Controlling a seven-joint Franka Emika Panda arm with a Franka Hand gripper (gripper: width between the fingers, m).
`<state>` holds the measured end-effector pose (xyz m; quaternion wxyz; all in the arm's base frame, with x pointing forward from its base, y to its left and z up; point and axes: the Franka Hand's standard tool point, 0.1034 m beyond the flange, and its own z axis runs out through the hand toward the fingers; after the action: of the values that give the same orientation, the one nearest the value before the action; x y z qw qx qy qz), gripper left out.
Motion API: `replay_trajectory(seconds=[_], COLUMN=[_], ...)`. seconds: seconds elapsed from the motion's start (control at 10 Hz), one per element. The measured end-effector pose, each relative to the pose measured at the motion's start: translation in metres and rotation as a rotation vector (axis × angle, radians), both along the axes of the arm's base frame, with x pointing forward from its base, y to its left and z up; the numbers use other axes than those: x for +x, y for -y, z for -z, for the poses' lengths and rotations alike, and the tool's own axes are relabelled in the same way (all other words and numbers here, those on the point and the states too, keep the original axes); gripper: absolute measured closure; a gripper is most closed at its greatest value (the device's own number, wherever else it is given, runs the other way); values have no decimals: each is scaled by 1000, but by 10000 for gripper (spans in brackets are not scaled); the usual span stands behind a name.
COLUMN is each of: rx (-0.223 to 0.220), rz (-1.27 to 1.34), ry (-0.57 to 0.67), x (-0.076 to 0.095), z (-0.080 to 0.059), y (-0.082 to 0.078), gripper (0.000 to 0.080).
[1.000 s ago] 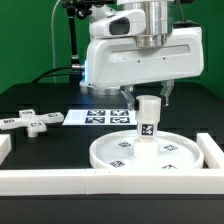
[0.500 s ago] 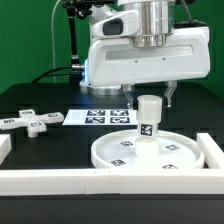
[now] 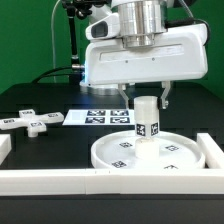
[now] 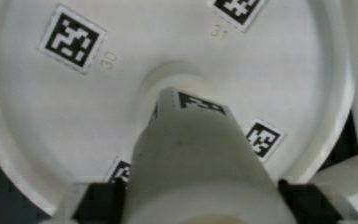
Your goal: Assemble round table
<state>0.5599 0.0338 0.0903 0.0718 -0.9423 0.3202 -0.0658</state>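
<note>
Gripper [image 3: 146, 99] has rotated within 1 s, jaws clamping the upright leg [image 3: 146, 124] on the disc [image 3: 100, 152]; screwing-in is likely underway.

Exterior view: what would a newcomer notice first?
The leg stands upright at the middle of the disc, with the fingers flanking its top. The cross piece lies apart on the black table, at the exterior view's left.

I can't read any words or brand names from here. All I can see are small numbers in the wrist view and black-and-white square tags, on the leg [image 3: 146, 118] and disc [image 3: 100, 152] at centre frame. There are more on the cross-shaped piece [image 3: 30, 122] at left and on the marker board [image 3: 100, 117].
</note>
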Motion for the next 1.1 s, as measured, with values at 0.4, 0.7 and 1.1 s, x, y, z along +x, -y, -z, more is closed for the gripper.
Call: replay_trajectory(seconds=[0.4, 0.7, 1.1], rx=[56, 143, 282], rz=[247, 527, 954], ry=[-26, -54, -107], x=[-3, -3, -3], z=[0, 1, 2], y=[0, 2, -4], gripper=[390, 389, 389])
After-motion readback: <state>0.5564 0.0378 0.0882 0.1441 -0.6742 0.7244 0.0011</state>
